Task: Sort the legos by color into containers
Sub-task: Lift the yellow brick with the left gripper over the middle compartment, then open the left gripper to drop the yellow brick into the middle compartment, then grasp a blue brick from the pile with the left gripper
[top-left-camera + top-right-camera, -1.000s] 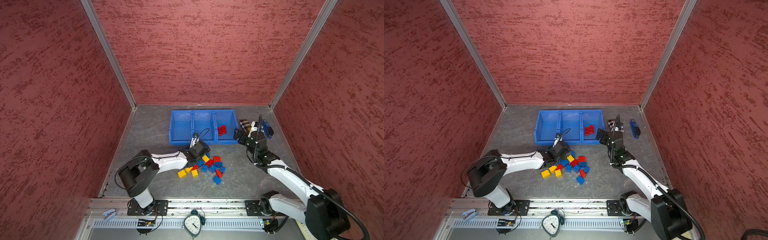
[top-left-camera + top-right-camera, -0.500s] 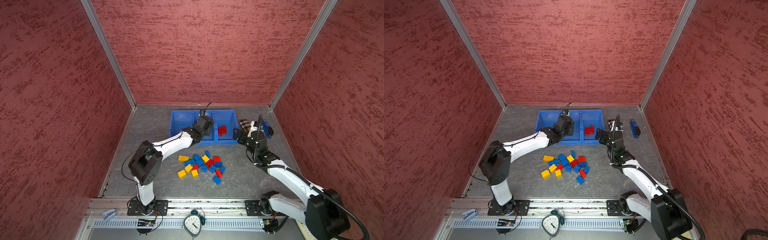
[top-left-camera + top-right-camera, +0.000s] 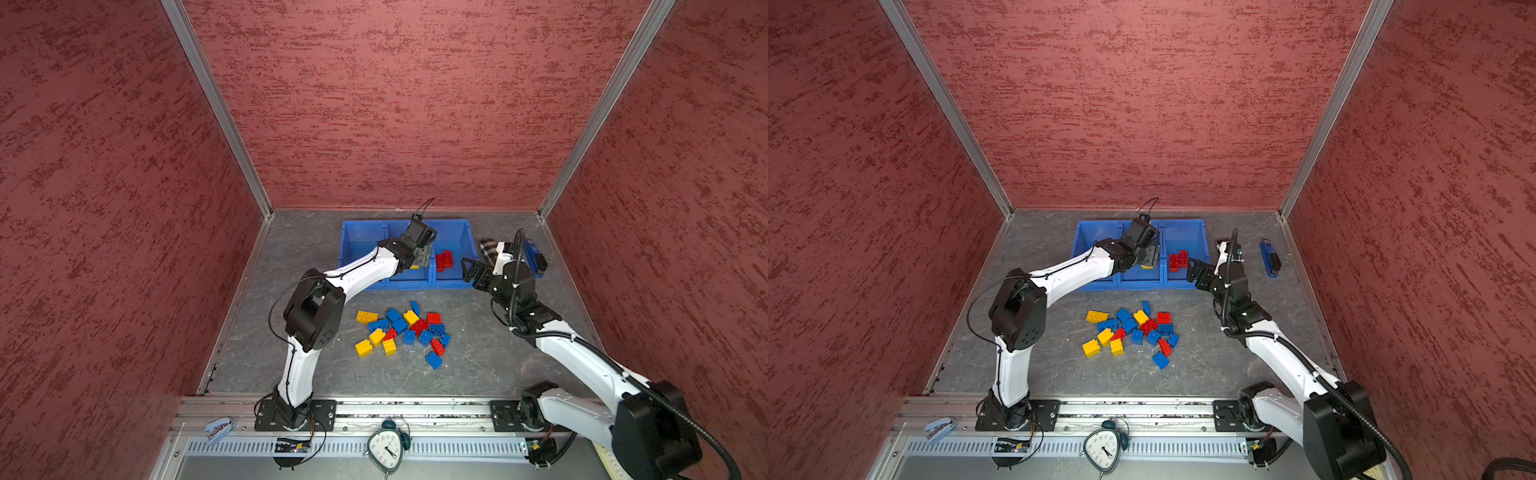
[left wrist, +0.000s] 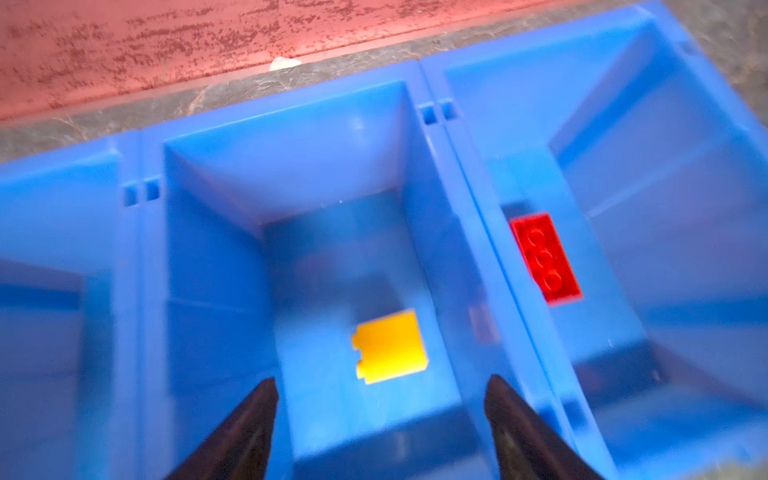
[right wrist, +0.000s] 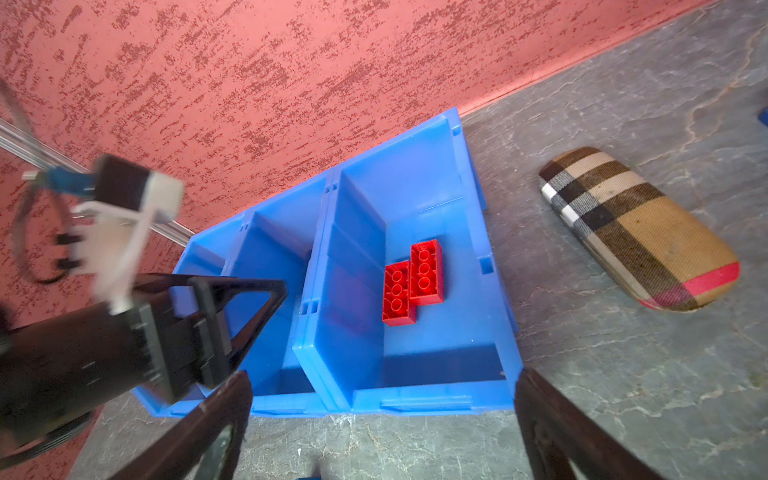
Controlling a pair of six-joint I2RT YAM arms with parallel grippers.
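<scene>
Three joined, open-top bright blue plastic bins line the back of the grey marbled desk; a scatter of small studded plastic legos in red, yellow and blue waits in front, well apart from them. Such bricks look light, rigid and smooth-sided, apt to slip if pinched at a corner; their flat opposite side walls, below the studs, seem the surest hold. One yellow lego lies on the middle bin's floor beneath the left tool, whose jaws stand spread and empty; two red legos sit touching in the right-hand bin; the right tool hovers at that bin's front wall, jaws wide, holding nothing.
</scene>
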